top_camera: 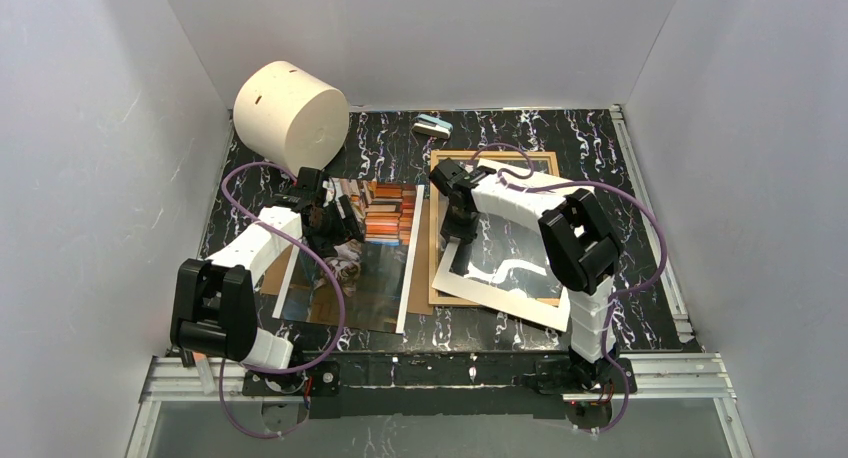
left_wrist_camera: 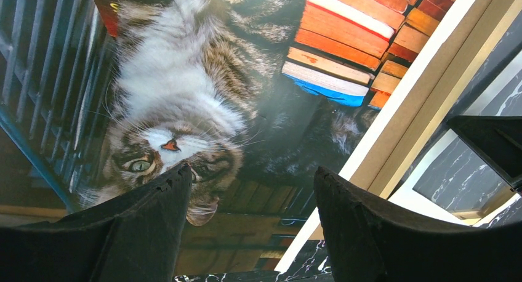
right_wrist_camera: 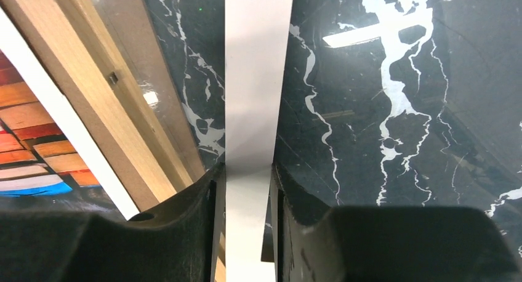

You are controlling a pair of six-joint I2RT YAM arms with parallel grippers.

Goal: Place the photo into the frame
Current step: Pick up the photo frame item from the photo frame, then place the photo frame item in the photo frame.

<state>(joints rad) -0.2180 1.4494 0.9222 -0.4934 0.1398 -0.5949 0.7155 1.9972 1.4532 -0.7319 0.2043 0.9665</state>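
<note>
The photo (top_camera: 365,263) of a cat and books lies flat left of centre; the left wrist view (left_wrist_camera: 203,79) shows it close up. My left gripper (top_camera: 335,226) hovers over it, open and empty (left_wrist_camera: 252,171), fingertips above the cat's face. The frame (top_camera: 545,163) lies on the right, glazing up, its wood edge in the right wrist view (right_wrist_camera: 92,103). A white mat (top_camera: 500,293) lies askew on it. My right gripper (top_camera: 458,233) is shut on the mat's left strip (right_wrist_camera: 255,79), jaws (right_wrist_camera: 246,171) either side of it.
A brown backing board (top_camera: 420,288) shows under the photo's right side. A large white cylinder (top_camera: 290,108) lies at the back left. A small blue-grey object (top_camera: 432,127) lies at the back centre. White walls enclose the black marbled table (top_camera: 640,228).
</note>
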